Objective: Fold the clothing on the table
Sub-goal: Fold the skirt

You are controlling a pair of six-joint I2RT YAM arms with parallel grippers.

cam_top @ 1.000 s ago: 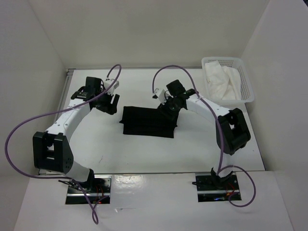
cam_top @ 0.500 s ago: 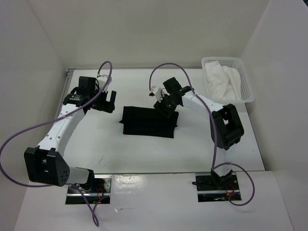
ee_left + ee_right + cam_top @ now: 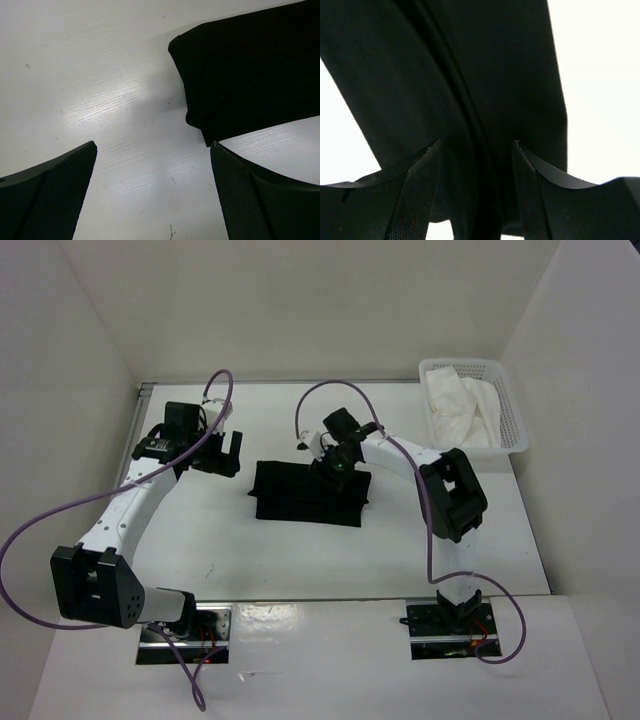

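Left gripper (image 3: pixel 216 452) (image 3: pixel 153 145) hangs spread wide over bare table (image 3: pixel 200 540) (image 3: pixel 100 75), just left of the clothing (image 3: pixel 300 495) (image 3: pixel 250 75), not touching it. Its wrist view cuts off the cloth's right part and shows only its left end. Right gripper (image 3: pixel 335 468) (image 3: pixel 476 145) sits over the far edge of the clothing (image 3: pixel 495 75), fingers (image 3: pixel 422 190) partly apart, with a fold ridge running into the gap. Black pads on black fabric, so I can't tell if they touch it. Clothing lies folded, a flat dark rectangle at mid-table; layers are hard to make out from above and the right arm hides part of its far edge. Basket (image 3: pixel 514 418) at the far right corner holds a white cloth (image 3: pixel 460 410).
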